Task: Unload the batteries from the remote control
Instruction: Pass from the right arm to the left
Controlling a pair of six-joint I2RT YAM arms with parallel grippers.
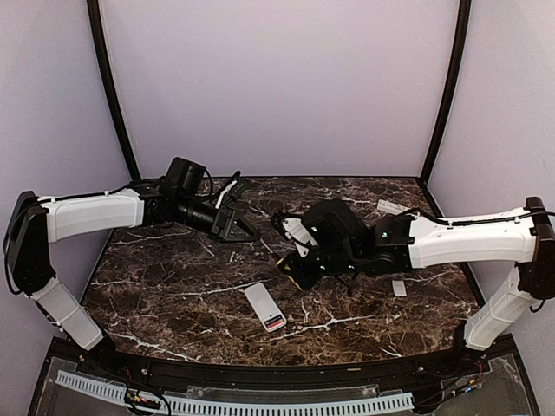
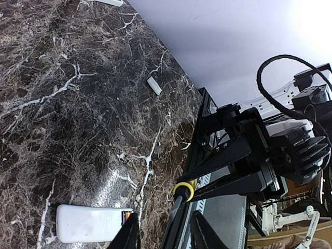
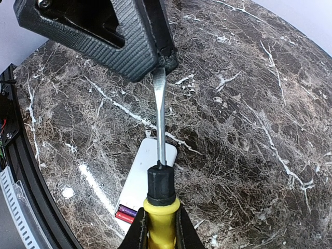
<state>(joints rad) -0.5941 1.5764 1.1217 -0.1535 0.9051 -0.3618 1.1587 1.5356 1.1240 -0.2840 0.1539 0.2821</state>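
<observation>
The white remote (image 1: 264,303) lies face down near the table's front middle, its compartment open at the near end. Red and blue batteries (image 1: 275,323) sit inside it, also seen as batteries (image 3: 124,213) in the right wrist view and batteries (image 2: 126,217) in the left wrist view. My right gripper (image 3: 160,223) is shut on the yellow-handled screwdriver (image 3: 161,207), held above the remote (image 3: 150,166). The metal shaft reaches up to my left gripper (image 1: 241,230). In the left wrist view the left gripper (image 2: 165,223) stands open, the shaft between its fingers without touching them.
A small flat white cover (image 1: 399,288) lies on the marble in front of my right arm, and another white piece (image 1: 390,206) sits at the back right. The same cover (image 2: 154,85) shows in the left wrist view. A black rail (image 1: 260,368) borders the table's front edge.
</observation>
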